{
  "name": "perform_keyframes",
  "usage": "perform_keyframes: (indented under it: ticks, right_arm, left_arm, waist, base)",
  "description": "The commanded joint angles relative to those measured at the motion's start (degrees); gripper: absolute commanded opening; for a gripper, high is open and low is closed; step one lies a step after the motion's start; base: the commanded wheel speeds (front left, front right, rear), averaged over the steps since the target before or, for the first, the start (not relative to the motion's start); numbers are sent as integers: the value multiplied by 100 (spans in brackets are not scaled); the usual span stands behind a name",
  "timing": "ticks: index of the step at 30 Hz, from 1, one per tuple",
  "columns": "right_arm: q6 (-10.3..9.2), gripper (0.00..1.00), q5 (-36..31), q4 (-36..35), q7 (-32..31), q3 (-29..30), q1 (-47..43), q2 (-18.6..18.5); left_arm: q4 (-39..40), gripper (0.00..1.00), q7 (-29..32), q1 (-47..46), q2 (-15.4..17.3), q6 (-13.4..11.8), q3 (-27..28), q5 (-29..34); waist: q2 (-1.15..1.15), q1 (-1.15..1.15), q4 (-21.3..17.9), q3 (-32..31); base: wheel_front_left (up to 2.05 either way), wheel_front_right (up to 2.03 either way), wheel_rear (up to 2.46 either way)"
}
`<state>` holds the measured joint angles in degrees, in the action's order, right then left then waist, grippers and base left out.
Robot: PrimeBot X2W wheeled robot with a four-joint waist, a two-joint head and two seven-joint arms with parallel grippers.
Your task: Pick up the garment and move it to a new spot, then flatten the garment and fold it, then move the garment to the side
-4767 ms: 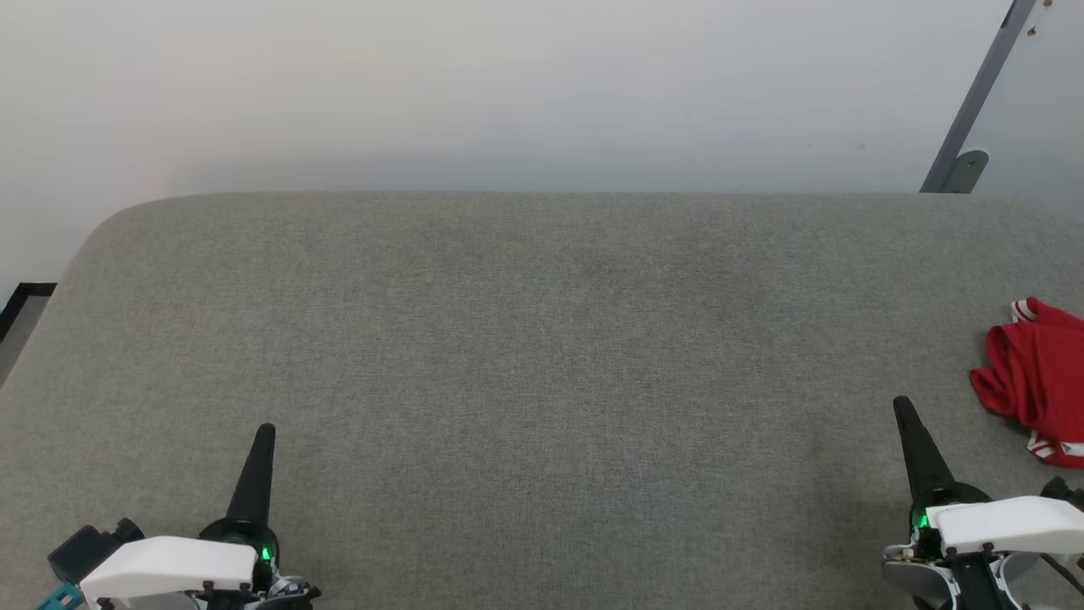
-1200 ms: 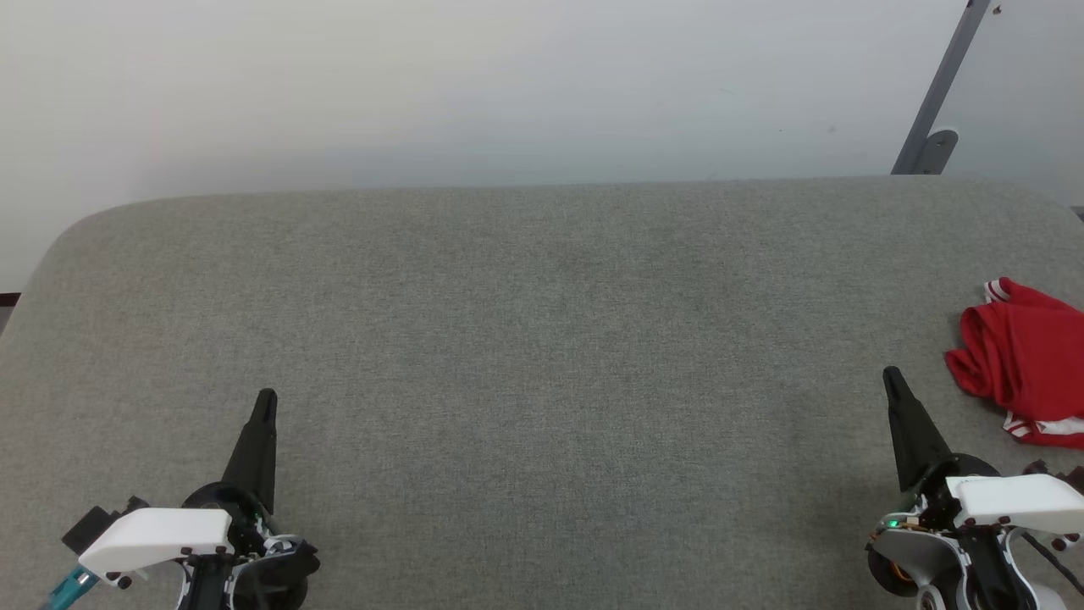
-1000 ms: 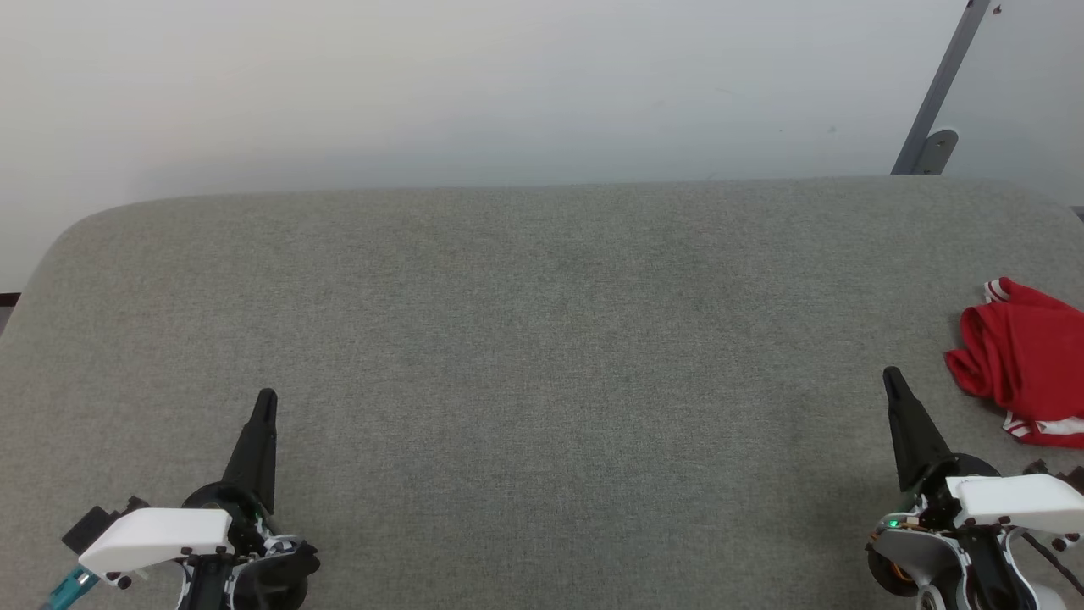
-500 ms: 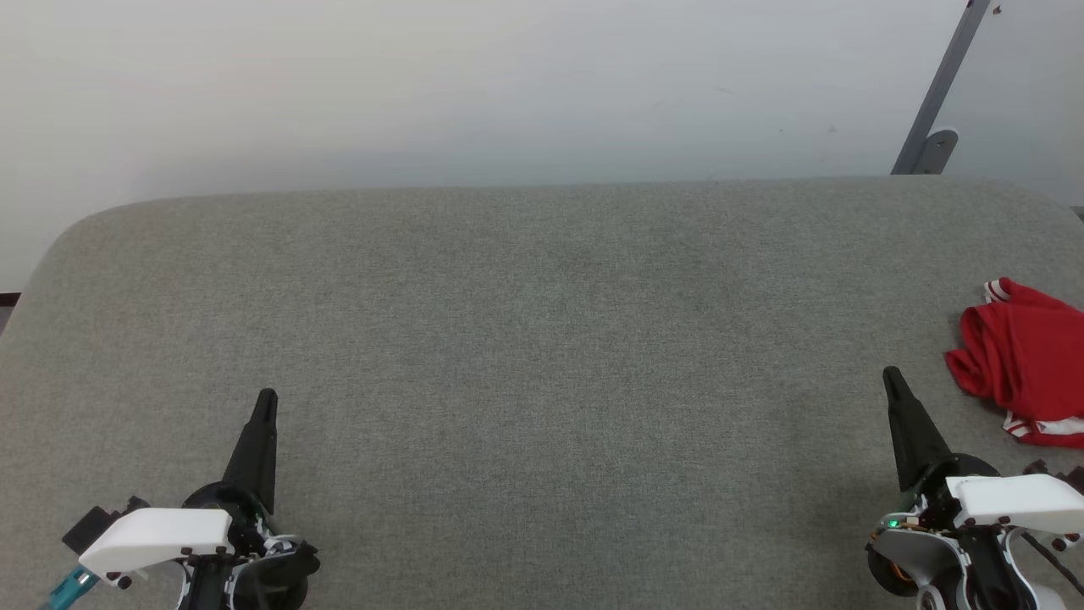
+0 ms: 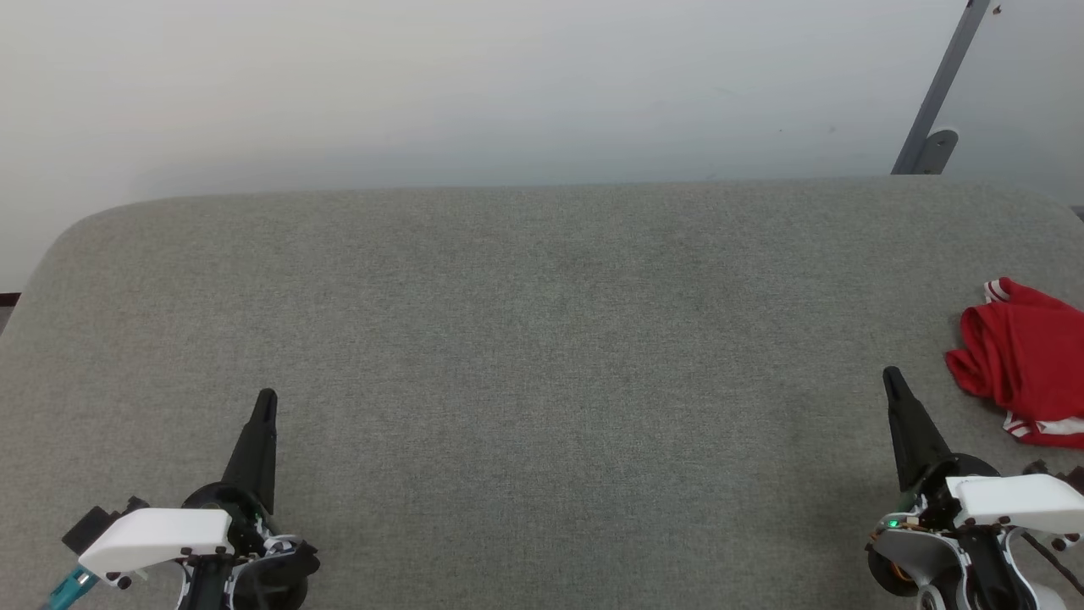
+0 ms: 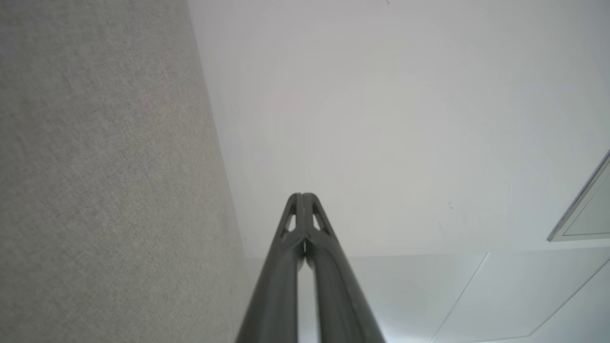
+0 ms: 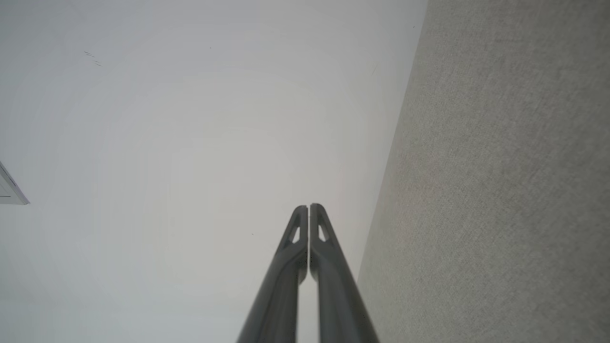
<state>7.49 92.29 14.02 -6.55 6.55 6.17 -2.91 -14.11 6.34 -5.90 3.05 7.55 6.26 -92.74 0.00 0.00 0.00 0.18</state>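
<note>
Still unmoved: garment (image 5: 1020,356), left claw (image 5: 266,400), right claw (image 5: 890,378) (closed).

You are looking at one red shirt (image 5: 1020,356), and one only, on one grey fabric-covered table (image 5: 542,339). Your robot brings two grippers to the frame: one left gripper (image 5: 267,396), one right gripper (image 5: 889,374). Beyond the table you can count one pale wall (image 5: 423,85), one slanted grey metal bar (image 5: 952,63) and one small bracket (image 5: 931,146) at its foot.
</note>
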Motion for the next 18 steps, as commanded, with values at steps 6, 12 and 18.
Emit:
perform_keyframes:
  ticks: [6, 12, 18]
  right_arm:
    - [0, 0, 24, 10, -8, -10, 23, 6]
    - [0, 0, 24, 10, -8, -10, 23, 6]
    - [0, 0, 24, 10, -8, -8, 23, 6]
  left_arm:
    - [-2, 0, 22, -79, -10, -13, 25, 32]
    - [-3, 0, 24, -80, -12, -13, 27, 29]
    - [-2, 0, 26, -80, -14, -13, 29, 32]
  waist:
    - [0, 0, 0, 0]
    - [0, 0, 0, 0]
    - [0, 0, 0, 0]
  base:
    - [0, 0, 0]
    - [0, 0, 0]
    - [0, 0, 0]
